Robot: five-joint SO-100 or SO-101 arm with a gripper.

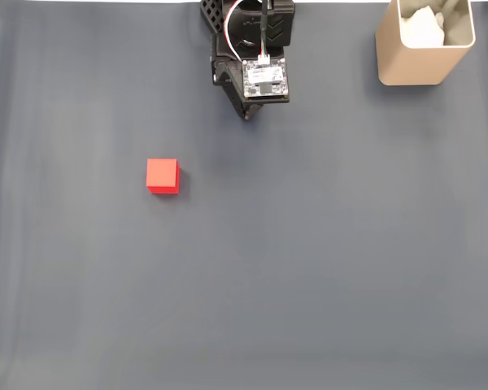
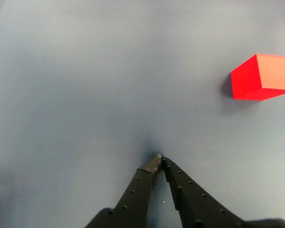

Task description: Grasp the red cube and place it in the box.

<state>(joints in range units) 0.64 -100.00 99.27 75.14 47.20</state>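
Wrist view: end effector [image 2: 159,158] closed, red cube [image 2: 263,77] upper right.

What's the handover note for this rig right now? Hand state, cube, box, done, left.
Hand: shut, empty, fingertips together above the mat, at the top centre of the fixed view.
Red cube: on the grey mat, untouched, left of and below the arm in the fixed view; upper right in the wrist view.
Box: upright at the top right corner, white paper-like stuff inside.
Done: nothing.
Left: open the hand, reach the cube, grasp it, carry it to the box, release.
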